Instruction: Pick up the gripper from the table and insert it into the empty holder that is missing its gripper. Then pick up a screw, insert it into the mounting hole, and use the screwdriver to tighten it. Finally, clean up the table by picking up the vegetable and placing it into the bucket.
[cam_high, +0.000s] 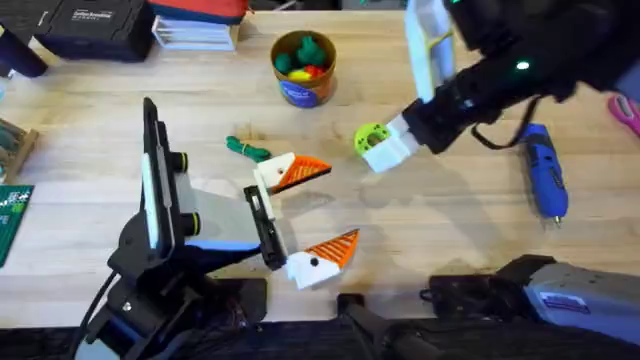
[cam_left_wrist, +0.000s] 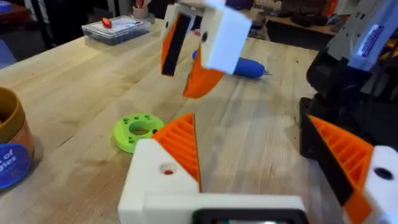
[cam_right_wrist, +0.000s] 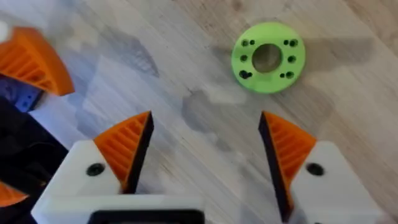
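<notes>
The gripper, a white plastic block with an orange ribbed wedge tip, sits at one end of the black holder, tip pointing toward the right side; in the left wrist view a small round hole with a reddish spot shows in its white face

The screwdriver, blue and pen-shaped, lies flat on the surface at far right, untouched

The vegetable, slender, green and bent, lies on the surface near the gripper's far side

The bucket, round and dark blue with a tan rim, stands upright at the back, holding green, red and yellow toy produce
</notes>
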